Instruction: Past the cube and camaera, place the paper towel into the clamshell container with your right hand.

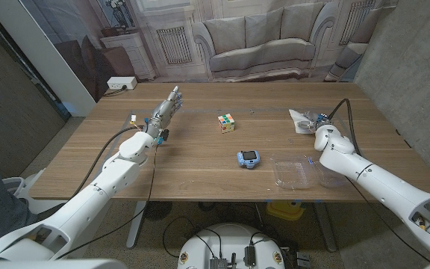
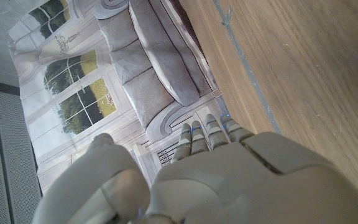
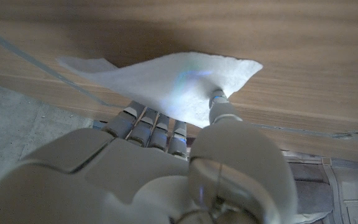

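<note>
Nearest the head camera, at the bench's point(image 1: 200, 161) near edge toward 5 o'clock, lies the clear clamshell container point(image 1: 293, 172), open and flat. Just beside it, toward 9 o'clock, sits the small blue camera point(image 1: 248, 158). The coloured cube point(image 1: 226, 122) stands near bench centre, toward 12 o'clock from the camera. At 2 o'clock the right robot hand point(image 1: 318, 122) is over the white paper towel point(image 1: 301, 119); the right wrist view shows its fingers point(image 3: 146, 127) and thumb touching the paper towel point(image 3: 179, 84), a firm grip not discernible. At 10 o'clock the left robot hand point(image 1: 166, 108) holds nothing, fingers point(image 2: 199, 138) extended and close together.
</note>
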